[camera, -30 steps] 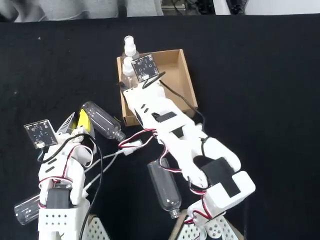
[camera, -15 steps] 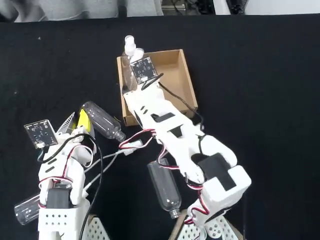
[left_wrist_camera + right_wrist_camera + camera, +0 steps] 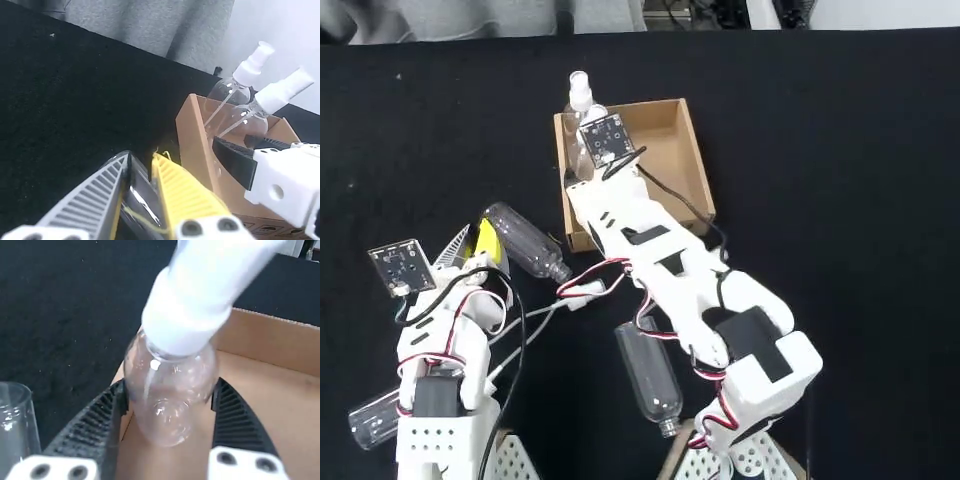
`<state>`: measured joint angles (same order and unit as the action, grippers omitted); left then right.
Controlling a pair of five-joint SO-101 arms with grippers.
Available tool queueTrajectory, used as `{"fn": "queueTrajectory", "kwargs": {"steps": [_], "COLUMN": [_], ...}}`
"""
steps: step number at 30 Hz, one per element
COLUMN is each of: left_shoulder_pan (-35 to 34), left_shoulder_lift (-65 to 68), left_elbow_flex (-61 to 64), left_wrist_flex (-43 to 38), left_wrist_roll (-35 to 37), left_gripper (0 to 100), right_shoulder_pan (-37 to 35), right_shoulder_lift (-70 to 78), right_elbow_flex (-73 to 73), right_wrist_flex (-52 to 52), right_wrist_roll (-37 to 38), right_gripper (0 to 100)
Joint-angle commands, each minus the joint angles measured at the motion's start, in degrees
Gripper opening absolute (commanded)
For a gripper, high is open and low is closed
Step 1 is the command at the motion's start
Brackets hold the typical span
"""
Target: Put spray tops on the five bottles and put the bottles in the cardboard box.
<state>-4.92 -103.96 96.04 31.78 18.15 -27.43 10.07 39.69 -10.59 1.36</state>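
Right pincer: the right gripper (image 3: 169,386) has let go of a topped bottle (image 3: 248,122) at the 10 o'clock corner of the box (image 3: 697,165).
Do it well: I think it should back off slowly and stay straight.
In the way: a second topped bottle (image 3: 580,92) stands just beside, at 11 o'clock. Don't bump it.
Left pincer: the left gripper (image 3: 141,157) is shut and empty above an open bottle (image 3: 525,240) at 9 o'clock.
Around: two bare bottles (image 3: 650,372) lie at 6 and 7 o'clock.

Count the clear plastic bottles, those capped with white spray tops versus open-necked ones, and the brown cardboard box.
Clear plastic bottles with white spray tops: 2
Clear plastic bottles without tops: 3
Brown cardboard box: 1
Total: 6
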Motion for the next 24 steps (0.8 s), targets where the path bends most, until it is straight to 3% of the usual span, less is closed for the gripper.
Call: {"fn": "queueTrajectory", "kwargs": {"steps": [1,10,24], "left_shoulder_pan": [-0.6,-0.6,-0.6], "left_shoulder_lift": [0.0,0.0,0.0], "left_elbow_flex": [1.4,1.4,1.4], "left_wrist_flex": [0.2,0.2,0.2], "left_wrist_roll": [-0.4,-0.4,-0.4], "left_gripper": [6,6,6], "right_shoulder_pan": [1.3,1.6,1.6], "right_shoulder_lift": [-1.3,-1.3,-10.1], "right_elbow_flex": [-3.3,-3.1,-3.2], "right_wrist_flex": [-0.5,-0.1,14.8], "right_wrist_roll": [0.0,0.0,-0.3], "right_gripper": [21.7,21.7,21.7]}}
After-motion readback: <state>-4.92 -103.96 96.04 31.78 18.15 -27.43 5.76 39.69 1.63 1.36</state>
